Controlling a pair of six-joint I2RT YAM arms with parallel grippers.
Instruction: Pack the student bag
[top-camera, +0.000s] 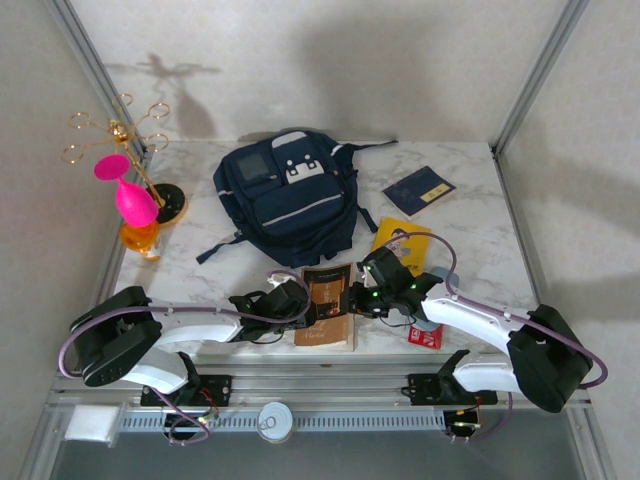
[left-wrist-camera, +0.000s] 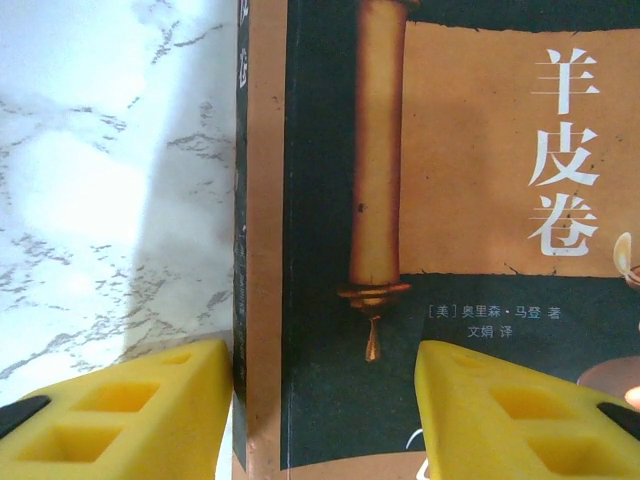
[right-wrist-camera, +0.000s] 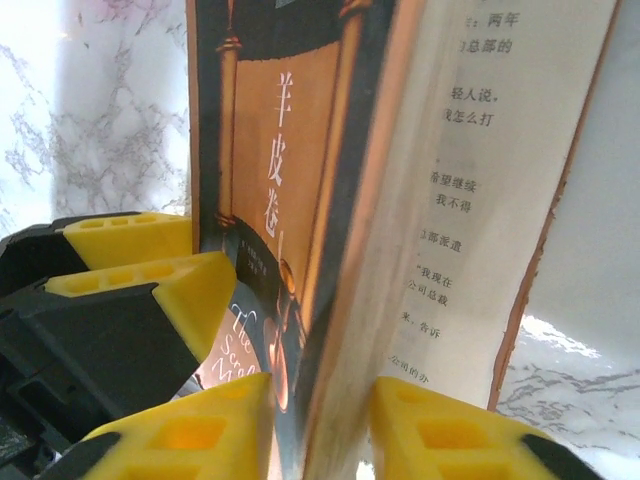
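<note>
Top view: the student bag (top-camera: 290, 205) is laid flat at mid-counter (top-camera: 470, 260); its opening cannot be made out and nothing is seen inside. A book (top-camera: 327, 305) is placed just before it.

Left wrist: the left tool (left-wrist-camera: 320, 370) is spread astride the spine.

Right wrist: the right tool (right-wrist-camera: 320, 400) is closing on the opposite edge, which is best lifted evenly.

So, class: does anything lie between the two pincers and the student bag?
Nothing visible blocks the way. Both the left pincer and right pincer sit at the brown book, and the student bag lies just beyond the book's far edge.
</note>
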